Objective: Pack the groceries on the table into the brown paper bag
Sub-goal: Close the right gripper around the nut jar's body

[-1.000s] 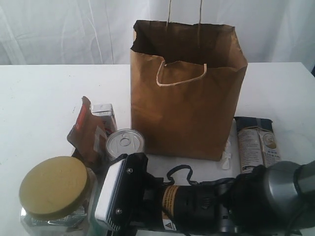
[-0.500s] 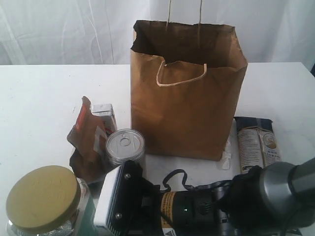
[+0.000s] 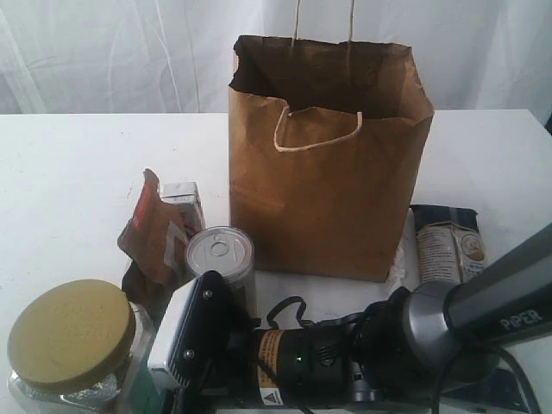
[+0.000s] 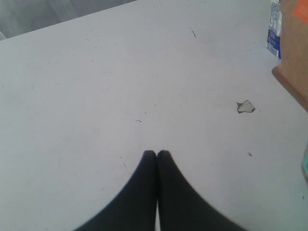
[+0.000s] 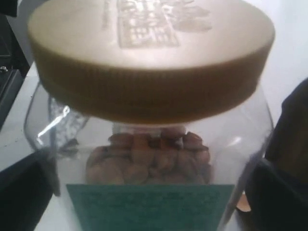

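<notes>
One jar [image 5: 149,154] inside right claw [image 5: 151,204]

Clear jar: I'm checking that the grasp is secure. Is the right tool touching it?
Touching. The right wrist view shows the clear jar sitting between the right tool's dark fingers, which are still wide open and not gripping it.

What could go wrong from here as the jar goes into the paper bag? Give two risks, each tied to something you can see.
1. The right gripper has yet to close on the wide, smooth-walled jar, so it may slip in transit.
2. The tin can and foil pouch stand between the jar and the brown paper bag; a low swing could topple them.
</notes>
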